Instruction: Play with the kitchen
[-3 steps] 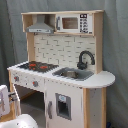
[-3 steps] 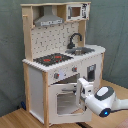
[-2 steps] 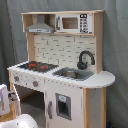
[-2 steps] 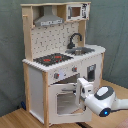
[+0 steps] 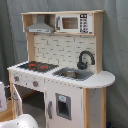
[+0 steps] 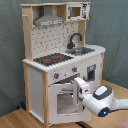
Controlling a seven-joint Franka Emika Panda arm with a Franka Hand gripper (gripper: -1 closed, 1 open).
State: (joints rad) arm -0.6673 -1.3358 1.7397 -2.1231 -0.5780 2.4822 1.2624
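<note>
The gripper (image 6: 78, 83) is right up against the top of the oven door (image 6: 66, 98) in the second exterior view, reaching in from the second exterior view's right at the end of the white arm (image 6: 102, 99). Whether its fingers are apart or pressed together I cannot tell from here; the tip blends into the white door front, and it may be touching the door's upper edge just below the knobs (image 6: 56, 76).

The kitchen (image 6: 62, 60) stands upright on the wooden floor (image 6: 15, 119) against a grey curtain (image 6: 115, 25), its long axis running straight up. In the second exterior view its front is turned toward the camera and slightly to the second exterior view's right; in the first exterior view it faces down and to the first exterior view's left. The oven door hangs open in the first exterior view (image 5: 17, 100).

On the counter the black-red stovetop (image 5: 36, 66) lies beside the silver sink (image 5: 73, 74), with the black faucet (image 5: 85, 59) arching over it. Above are the grey hood (image 5: 40, 26) and a small microwave (image 5: 74, 23) with a panel of buttons; no lettering is readable anywhere.
</note>
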